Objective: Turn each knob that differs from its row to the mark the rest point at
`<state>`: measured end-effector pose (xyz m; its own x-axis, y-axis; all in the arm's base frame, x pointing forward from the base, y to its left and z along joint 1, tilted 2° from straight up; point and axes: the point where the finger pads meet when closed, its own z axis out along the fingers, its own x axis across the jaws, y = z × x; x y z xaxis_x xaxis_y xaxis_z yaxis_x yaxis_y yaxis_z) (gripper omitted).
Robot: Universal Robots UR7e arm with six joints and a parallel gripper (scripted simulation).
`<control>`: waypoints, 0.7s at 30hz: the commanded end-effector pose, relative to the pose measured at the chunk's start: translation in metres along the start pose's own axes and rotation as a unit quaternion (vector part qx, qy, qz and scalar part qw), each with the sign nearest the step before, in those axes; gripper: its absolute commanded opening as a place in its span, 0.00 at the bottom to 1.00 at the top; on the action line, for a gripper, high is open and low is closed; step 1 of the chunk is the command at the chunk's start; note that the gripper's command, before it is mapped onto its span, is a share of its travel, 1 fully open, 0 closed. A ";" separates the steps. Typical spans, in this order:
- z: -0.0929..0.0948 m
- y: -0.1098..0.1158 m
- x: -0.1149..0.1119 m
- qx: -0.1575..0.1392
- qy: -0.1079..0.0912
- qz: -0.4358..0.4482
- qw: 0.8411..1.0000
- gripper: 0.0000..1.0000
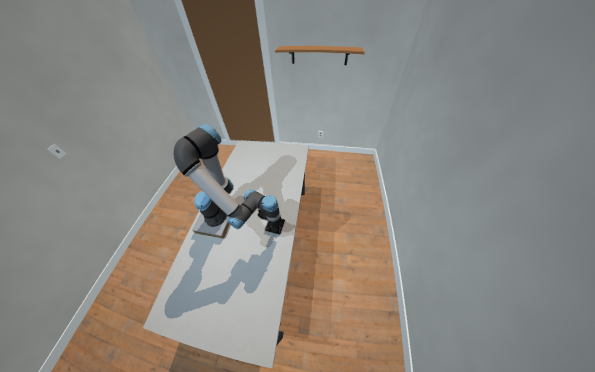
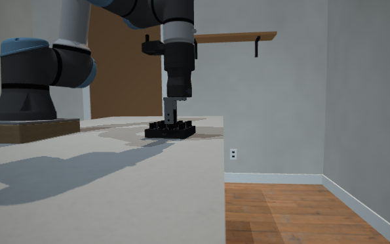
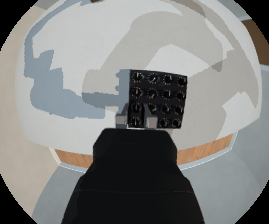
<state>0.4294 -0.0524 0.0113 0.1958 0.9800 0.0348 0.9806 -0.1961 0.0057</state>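
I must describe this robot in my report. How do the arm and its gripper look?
The arm has light grey tubes, black joint housings and blue joint caps. It stands on a wooden base plate. The gripper has a black body and slim grey, straight fingers. No cables or markings are readable.

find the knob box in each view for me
Top: knob box slightly left of and below centre, near the table's right edge, mostly under the gripper.
Exterior: centre, on the table's far end, gripper down among its knobs.
Wrist: just above centre.
Shared landmark: the gripper.
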 end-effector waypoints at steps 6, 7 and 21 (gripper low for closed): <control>-0.022 0.000 0.000 -0.001 0.000 0.000 1.000 0.46; -0.025 0.000 0.000 -0.001 0.000 0.000 1.000 0.46; -0.031 0.000 0.000 -0.001 0.000 0.000 1.000 0.46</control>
<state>0.4290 -0.0535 0.0415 0.1958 0.9800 0.0347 0.9806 -0.1961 0.0059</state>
